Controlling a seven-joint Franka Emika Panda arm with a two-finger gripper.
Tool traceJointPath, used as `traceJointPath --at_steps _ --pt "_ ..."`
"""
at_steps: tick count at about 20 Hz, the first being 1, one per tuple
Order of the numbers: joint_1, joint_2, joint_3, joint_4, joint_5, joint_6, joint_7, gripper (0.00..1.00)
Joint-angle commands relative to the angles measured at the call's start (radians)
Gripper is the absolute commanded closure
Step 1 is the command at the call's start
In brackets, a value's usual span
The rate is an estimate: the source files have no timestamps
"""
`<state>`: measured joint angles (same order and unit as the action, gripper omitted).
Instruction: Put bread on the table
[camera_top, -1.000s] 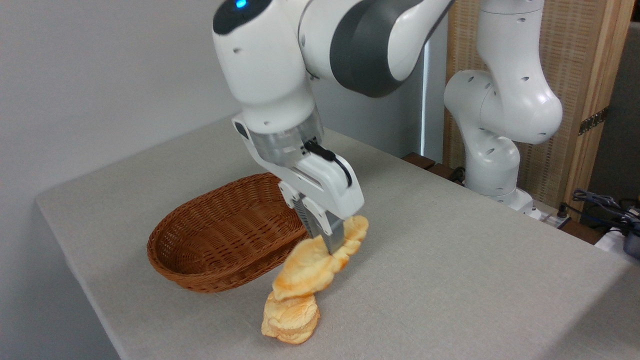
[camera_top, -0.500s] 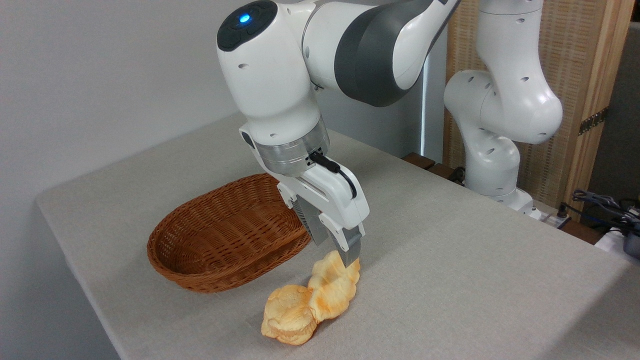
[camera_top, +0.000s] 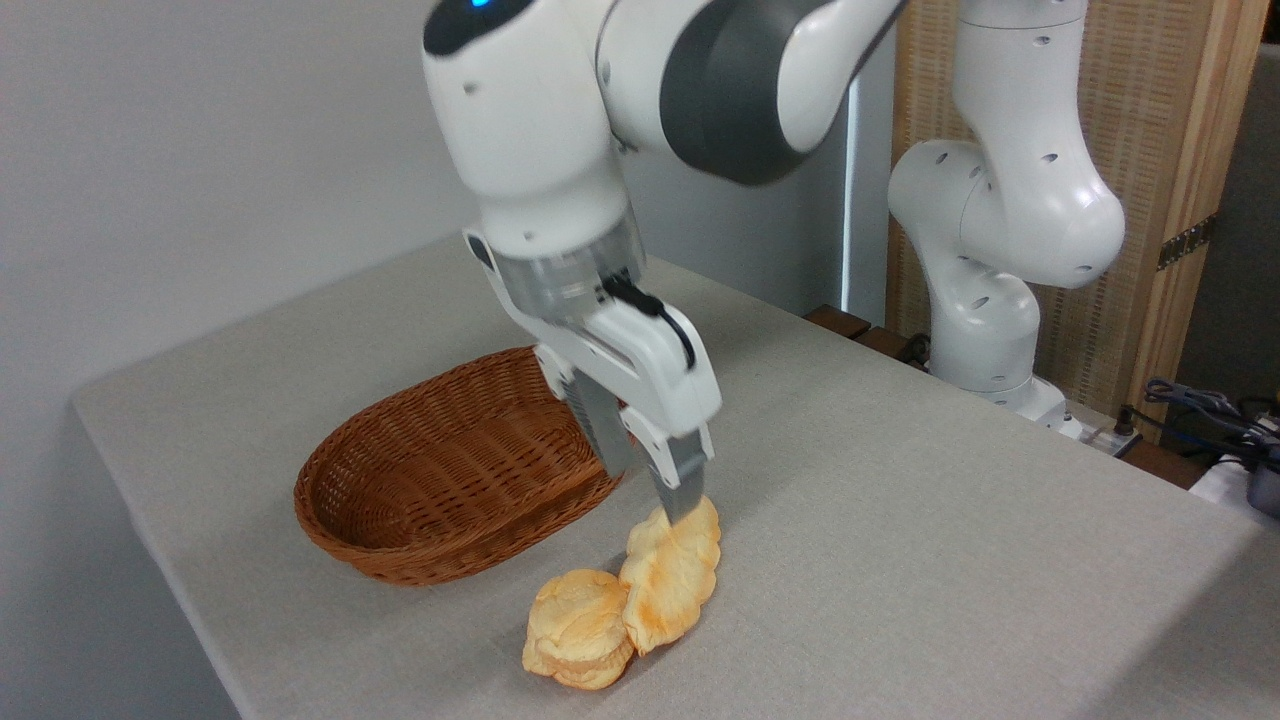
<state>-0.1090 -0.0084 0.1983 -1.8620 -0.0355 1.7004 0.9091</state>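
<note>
The gripper (camera_top: 655, 490) hangs over the bread (camera_top: 668, 580) lying on the table (camera_top: 900, 520), fingers apart and empty. The loaf touches a bun (camera_top: 578, 640). Rising carelessly, a finger might snag the loaf's far end and drag it.

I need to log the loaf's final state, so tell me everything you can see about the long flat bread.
The bread is a long, flat oval loaf, pale yellow with golden-orange browning and lobed edges. It lies on the grey table, its near end against the round bun. The open gripper hangs just over its far end; contact cannot be judged.
</note>
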Motion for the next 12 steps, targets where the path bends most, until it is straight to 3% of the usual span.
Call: traceJointPath --at_steps 1,5,12 --pt "-0.009 -0.031 -0.036 0.021 -0.04 0.065 0.013 0.0" --pt "-0.009 -0.038 -0.101 0.023 -0.063 0.154 -0.022 0.0" --pt "-0.009 -0.036 -0.146 0.023 -0.061 0.269 -0.029 0.0"
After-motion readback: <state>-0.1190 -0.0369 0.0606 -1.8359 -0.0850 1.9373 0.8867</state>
